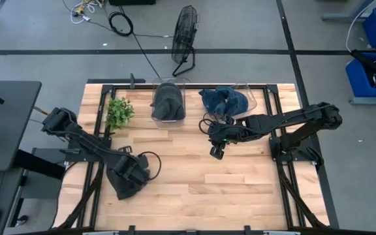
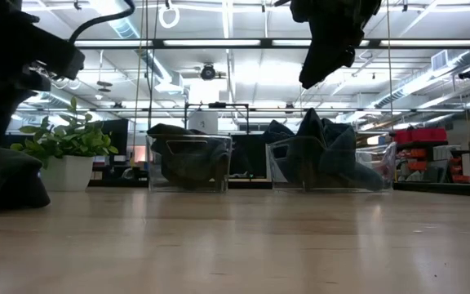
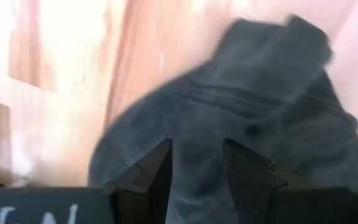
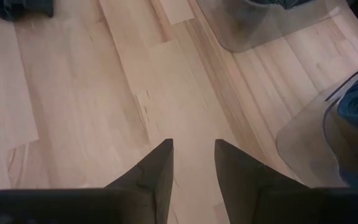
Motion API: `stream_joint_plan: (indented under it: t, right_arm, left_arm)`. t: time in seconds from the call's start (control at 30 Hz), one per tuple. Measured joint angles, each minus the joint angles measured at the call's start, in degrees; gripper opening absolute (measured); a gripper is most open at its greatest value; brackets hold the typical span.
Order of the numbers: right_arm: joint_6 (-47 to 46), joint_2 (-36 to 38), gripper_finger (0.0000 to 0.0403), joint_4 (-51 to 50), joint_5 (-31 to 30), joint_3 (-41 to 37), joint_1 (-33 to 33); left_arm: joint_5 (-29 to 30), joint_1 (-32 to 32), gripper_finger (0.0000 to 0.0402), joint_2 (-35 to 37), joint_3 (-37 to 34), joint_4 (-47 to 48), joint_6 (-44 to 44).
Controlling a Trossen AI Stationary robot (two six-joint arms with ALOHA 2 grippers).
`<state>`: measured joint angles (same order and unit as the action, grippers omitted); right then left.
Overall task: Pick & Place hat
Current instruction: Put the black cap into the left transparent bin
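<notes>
Item: dark hat (image 1: 128, 179), a crumpled grey cloth piece, lay on the bench (image 1: 194, 189) near its left edge, toward the front-left corner; the long axis could not be judged with certainty, the cloth being bunched. Left gripper (image 1: 132, 171) stood directly over the hat, fingers (image 3: 156, 171) a little apart with the cloth filling the gap between them in the left wrist view; whether they had closed on the fabric could not be told. Right gripper (image 1: 216, 151) hung above bare wood near the bench centre, fingers apart and holding nothing, well apart from the hat. Two clear bins at the back edge: left bin (image 1: 168, 101) holding a dark hat; right bin (image 1: 230, 101) holding blue ones. Potted plant (image 1: 118, 112) at the back-left. Judgement: the left arm was plainly the nearer; the hat lay straight ahead of its fingers.
</notes>
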<state>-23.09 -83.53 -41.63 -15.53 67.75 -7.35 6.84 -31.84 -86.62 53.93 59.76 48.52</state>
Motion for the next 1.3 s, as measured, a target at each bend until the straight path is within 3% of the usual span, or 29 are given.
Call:
stream_joint_plan:
  t: [0.13, 0.27, 0.43, 0.53, 0.83, 1.0, 1.17, 1.3]
  right_arm:
    - [-0.4, 0.0, 0.0123, 0.0, 0.0, 0.0, 0.0]
    - [-0.5, 0.0, 0.0123, 0.0, 0.0, 0.0, 0.0]
    - [-0.5, 0.0, 0.0123, 0.0, 0.0, 0.0, 0.0]
    - [-0.6, 0.0, 0.0123, 0.0, 0.0, 0.0, 0.0]
    - [-0.4, 0.0, 0.0123, -3.2, 1.1, 0.0, 0.0]
    - [-1.9, 0.0, 0.0123, -11.1, 1.4, 0.0, 0.0]
    - [-5.5, 0.0, 0.0123, -14.5, 1.5, 0.0, 0.0]
    - [-5.1, 0.0, 0.0123, -14.5, 1.5, 0.0, 0.0]
  left_arm:
    - [1.1, 1.8, 0.0146, -0.7, -1.5, -1.9, -2.1]
    - [-3.8, 3.5, 0.0137, -0.7, -6.6, -7.6, -4.9]
    - [-5.1, 3.0, 0.0067, -0.6, -8.0, -8.9, -13.2]
    - [-5.3, 3.4, 0.0014, -0.6, -6.4, -7.9, -15.0]
    - [-0.5, 4.8, 0.0006, 0.1, 6.9, -3.0, -27.9]
    - [8.6, 9.7, 0.0007, 0.1, 17.5, 6.4, -39.1]
    - [9.7, 18.1, 0.0005, 0.1, 24.7, 7.9, -56.7]
    - [9.8, 25.5, 0.0006, 0.1, 28.0, 7.9, -78.2]
